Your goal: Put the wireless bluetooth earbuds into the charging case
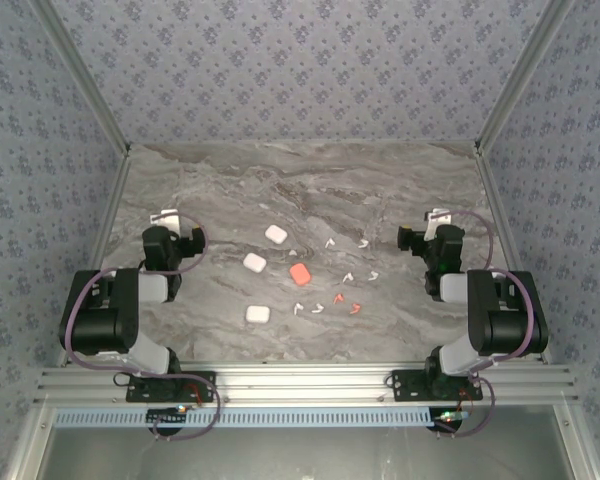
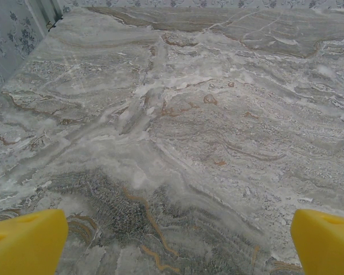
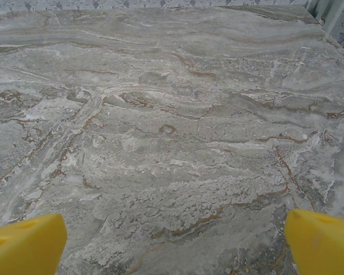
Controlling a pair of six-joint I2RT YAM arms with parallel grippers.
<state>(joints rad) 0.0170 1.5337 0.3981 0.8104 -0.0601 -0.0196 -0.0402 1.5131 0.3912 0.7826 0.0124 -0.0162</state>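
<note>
Starting with the marble table [image 1: 380, 180], we find everything for the job lying loose on it, so we judge the task to be at its very beginning. The left arm [image 1: 110, 315] and the right arm [image 1: 500, 315] sit folded at their own sides, well apart from the cluster in the middle.

The left gripper [image 1: 168, 218] has its jaws spread wide with nothing between them; its wrist view has bare marble between the yellow fingertips [image 2: 28, 240]. The right gripper [image 1: 439, 217] is spread just as wide and is just as empty.

Between the arms lie four charging cases. Three are white cases [image 1: 254, 262], at the back, the middle and the front of the group. The orange-red case [image 1: 300, 272] lies just right of the middle one. They look shut to us, though from above they are too small to be sure.

Smallest of all, the white earbuds [image 1: 348, 275] are scattered to the right of the cases. Two orange-red earbuds [image 1: 356, 308] lie near the front of that scatter. None sits in a case, so every bud remains to be picked up and seated, and the lids probably need opening first.
</note>
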